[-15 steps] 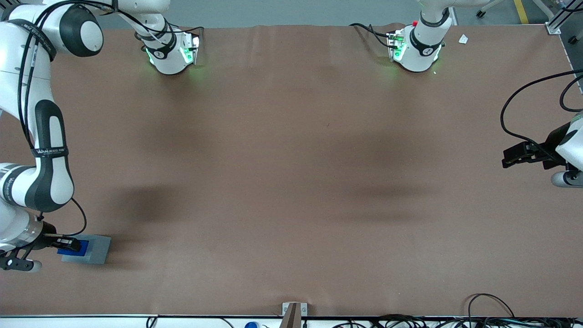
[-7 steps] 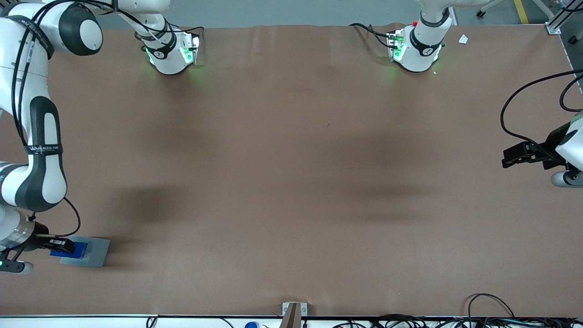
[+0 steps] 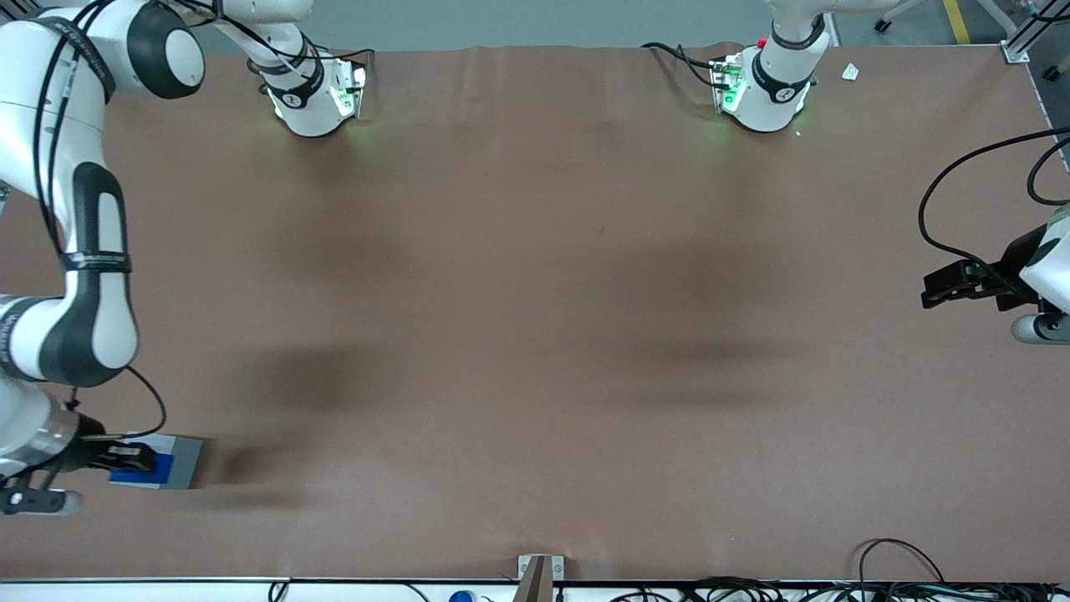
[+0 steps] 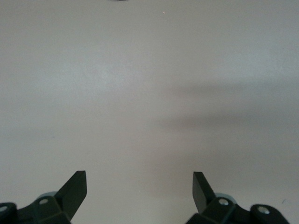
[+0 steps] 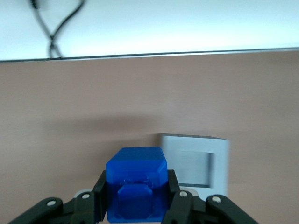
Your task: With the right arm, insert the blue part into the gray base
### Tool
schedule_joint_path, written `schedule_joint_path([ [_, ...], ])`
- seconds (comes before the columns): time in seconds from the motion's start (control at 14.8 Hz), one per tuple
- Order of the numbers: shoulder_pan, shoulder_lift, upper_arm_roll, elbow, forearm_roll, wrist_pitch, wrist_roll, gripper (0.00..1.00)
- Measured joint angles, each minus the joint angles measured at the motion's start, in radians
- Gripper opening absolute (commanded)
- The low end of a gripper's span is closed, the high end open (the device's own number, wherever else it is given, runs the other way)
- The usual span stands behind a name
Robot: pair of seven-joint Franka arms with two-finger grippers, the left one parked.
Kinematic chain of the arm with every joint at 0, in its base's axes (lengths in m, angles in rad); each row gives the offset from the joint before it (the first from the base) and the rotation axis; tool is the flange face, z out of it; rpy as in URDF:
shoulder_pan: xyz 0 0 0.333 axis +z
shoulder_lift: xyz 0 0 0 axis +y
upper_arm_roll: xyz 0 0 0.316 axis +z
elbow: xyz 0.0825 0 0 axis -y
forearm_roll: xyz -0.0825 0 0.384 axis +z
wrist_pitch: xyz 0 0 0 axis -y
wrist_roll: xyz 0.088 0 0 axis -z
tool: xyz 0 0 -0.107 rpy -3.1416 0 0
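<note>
We find no writing we can read with certainty; the black band around the right arm (image 3: 90, 261) carries lettering too small to make out. Nearest the front camera, at the working arm's end of the brown table (image 3: 535, 334), the gripper (image 3: 134, 458) holds the blue part (image 3: 138, 470) over the gray base (image 3: 182, 461), its black fingers (image 5: 99, 196) clamped against the block's two sides. In the wrist view the blue part (image 5: 137, 190) sits between the jaws, with the gray base (image 5: 205, 164) and its square socket just beside it and lower down; whether the two touch we cannot tell. From the gripper, the arm rises through a black-and-white elbow, runs upward along the table's edge, bends at a black-capped joint, and reaches its green-lit pedestal (image 3: 313, 96) farthest from the camera, a black cable dangling near the wrist.
</note>
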Motion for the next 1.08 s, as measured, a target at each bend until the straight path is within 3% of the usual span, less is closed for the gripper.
schedule_joint_path([
  [0.61, 0.098, 0.112, -0.004, -0.012, -0.001, 0.070, 0.265, 0.05],
  [1.08, 0.125, 0.138, -0.007, -0.014, -0.001, 0.071, 0.295, 0.05],
])
